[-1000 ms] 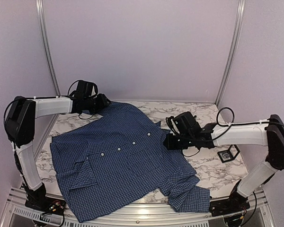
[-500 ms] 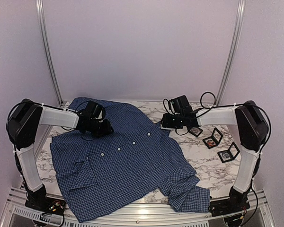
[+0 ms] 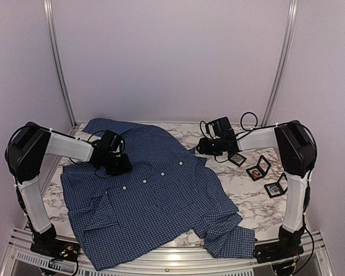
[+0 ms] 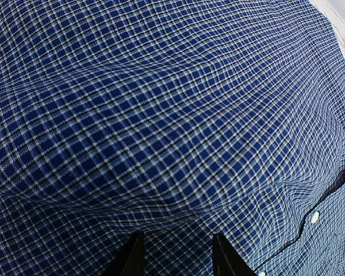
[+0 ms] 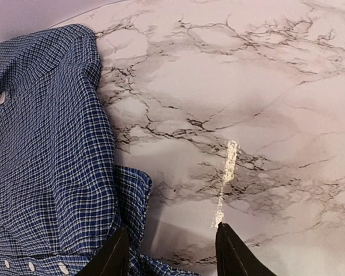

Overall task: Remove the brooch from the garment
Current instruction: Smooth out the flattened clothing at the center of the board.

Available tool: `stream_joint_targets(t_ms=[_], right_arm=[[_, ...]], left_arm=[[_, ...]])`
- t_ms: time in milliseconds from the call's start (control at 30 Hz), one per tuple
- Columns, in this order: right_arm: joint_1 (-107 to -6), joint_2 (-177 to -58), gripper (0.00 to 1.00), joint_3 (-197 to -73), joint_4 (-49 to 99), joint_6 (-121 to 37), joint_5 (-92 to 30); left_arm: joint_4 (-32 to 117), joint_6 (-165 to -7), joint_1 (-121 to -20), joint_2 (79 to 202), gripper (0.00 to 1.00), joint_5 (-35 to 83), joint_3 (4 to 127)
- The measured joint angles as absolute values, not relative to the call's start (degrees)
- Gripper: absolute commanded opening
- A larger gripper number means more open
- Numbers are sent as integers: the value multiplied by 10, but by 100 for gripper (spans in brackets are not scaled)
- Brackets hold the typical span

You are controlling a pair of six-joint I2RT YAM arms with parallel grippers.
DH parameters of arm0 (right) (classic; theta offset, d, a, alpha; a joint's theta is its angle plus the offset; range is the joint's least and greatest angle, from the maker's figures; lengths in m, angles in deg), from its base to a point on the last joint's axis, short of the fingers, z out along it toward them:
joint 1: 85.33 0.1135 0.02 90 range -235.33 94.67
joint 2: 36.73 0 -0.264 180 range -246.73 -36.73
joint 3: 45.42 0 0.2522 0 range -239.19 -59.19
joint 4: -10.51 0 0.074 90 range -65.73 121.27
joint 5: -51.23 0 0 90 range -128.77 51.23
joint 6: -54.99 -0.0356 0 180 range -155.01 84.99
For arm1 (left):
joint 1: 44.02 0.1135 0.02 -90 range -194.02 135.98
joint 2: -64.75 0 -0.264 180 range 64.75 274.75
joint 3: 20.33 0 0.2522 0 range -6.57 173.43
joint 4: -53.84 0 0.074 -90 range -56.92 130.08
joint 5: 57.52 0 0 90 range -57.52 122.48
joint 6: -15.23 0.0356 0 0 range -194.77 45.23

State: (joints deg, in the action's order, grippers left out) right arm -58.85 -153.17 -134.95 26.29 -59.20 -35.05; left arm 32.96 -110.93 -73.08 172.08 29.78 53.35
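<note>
The garment, a dark blue checked shirt with white buttons, lies spread on the marble table. My left gripper rests low over its left shoulder area. In the left wrist view the left gripper is open, with only checked cloth under it. My right gripper hangs by the collar at the shirt's right edge. It is open and empty over bare marble, its left finger above the collar edge. A tiny orange-and-pale round piece that looks like the brooch lies in an open black case.
Two more small black cases sit on the marble right of the shirt, close to the right arm. The shirt's hem and a sleeve reach the near table edge. Metal posts stand at the back corners.
The right arm swung from the shirt's middle back to the collar and its jaws opened. The left gripper came forward from the back edge onto the shirt's shoulder.
</note>
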Motion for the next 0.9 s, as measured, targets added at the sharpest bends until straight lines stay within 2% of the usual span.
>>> stream_joint_targets(t_ms=[133,500,633,767,900], right_arm=[[-589,-1558,47,-1365,256,-591,-325],[-588,-1604,32,-1414,233,-606,-294],[-588,-1618,21,-1417,233,-614,-295],[-588,-1621,2,-1417,234,-620,-303],[-588,-1621,0,-1419,234,-626,-315]], left_arm=[[330,-1110,-731,1716,42,300,528],[329,-1110,-731,1715,42,300,527],[329,-1110,-731,1715,42,300,527],[329,-1109,-731,1715,42,300,527],[328,-1109,-731,1715,42,300,527]])
